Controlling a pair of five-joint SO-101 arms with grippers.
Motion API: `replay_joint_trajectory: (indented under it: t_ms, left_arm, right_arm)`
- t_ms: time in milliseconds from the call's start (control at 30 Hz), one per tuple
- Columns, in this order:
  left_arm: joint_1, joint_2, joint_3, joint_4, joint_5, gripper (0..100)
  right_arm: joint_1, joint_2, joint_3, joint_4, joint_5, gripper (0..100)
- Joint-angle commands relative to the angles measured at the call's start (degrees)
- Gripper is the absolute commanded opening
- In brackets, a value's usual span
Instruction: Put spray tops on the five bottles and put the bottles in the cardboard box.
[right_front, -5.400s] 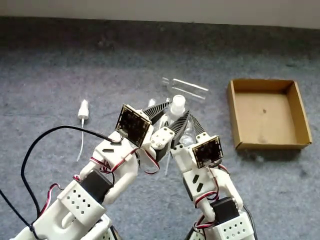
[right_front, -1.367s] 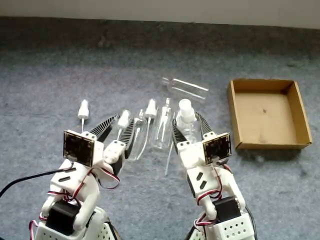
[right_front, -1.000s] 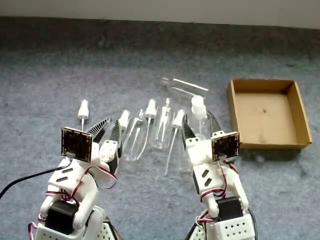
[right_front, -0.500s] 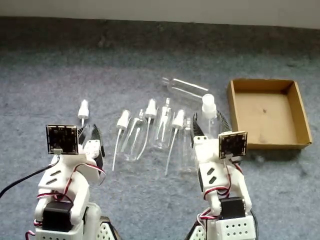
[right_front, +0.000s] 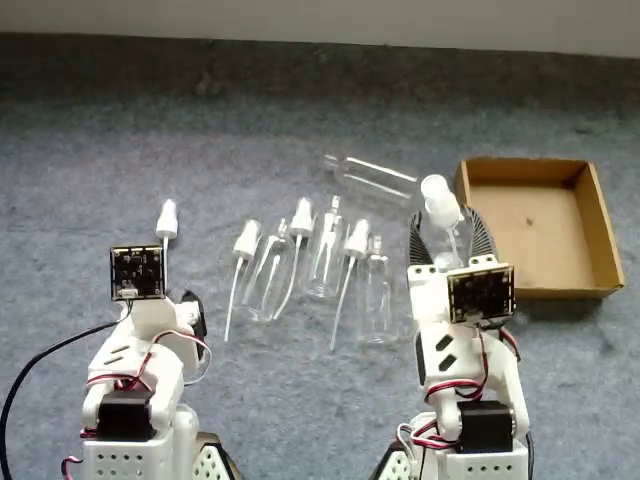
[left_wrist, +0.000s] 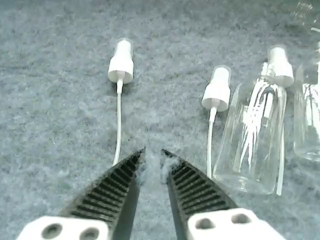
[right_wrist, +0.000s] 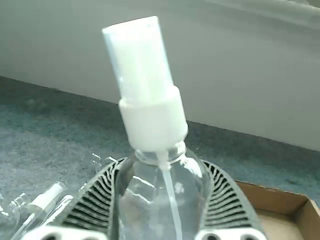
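Brings clear white-capped plastic bottle (right_wrist: 160, 186), clamped in right gripper (right_front: 447, 228), beside brown cardboard box (right_front: 530, 225); pulls back left gripper (left_wrist: 152, 151), barely open, empty.

free: carpet (left_wrist: 60, 125) ahead of left tool (left_wrist: 151, 153) (between two spray tops (left_wrist: 120, 62) (left_wrist: 216, 90)) | obstacle: cardboard box (right_front: 463, 215) wall beside right tool (right_front: 444, 214)

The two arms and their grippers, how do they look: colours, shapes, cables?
The left arm and the right arm have white plastic shells, black motors and thin red, white and black wires. Each wrist carries a dark square circuit board. A thick black cable hangs from the left arm. The left gripper and the right gripper have black, ribbed, tapering fingers.
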Motion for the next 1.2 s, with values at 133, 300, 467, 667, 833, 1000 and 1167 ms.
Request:
replay_joint_trajectory:
  t_ms: [133,300,467,667,833,1000,1167]
  left_arm:
    - [-0.5,-0.5,2.2,0.5,0.3,1]
    - [-0.6,-0.5,4.7,0.3,0.3,1]
    - [-0.4,-0.5,5.1,0.5,0.3,1]
    - [-0.4,-0.5,5.1,0.5,0.3,1]
    - [-0.3,-0.5,5.1,0.5,0.3,1]
    - [-0.3,-0.5,5.1,0.5,0.3,1]
    - [-0.3,-0.5,5.2,0.5,0.3,1]
  right_arm:
    - [5.0,16.1,-6.7,-11.2,1.0,6.7]
    - [9.0,28.2,-7.0,-22.5,0.9,6.7]
    - [12.9,40.0,-7.2,-34.0,-7.3,6.7]
    - [16.8,51.6,-11.3,-44.1,-12.2,6.7]
    - [19.1,64.0,-22.5,-44.0,-12.3,6.7]
    - [19.2,76.1,-31.7,-44.0,-12.3,6.7]
    - [19.3,86.2,-39.0,-44.4,-12.1,6.7]
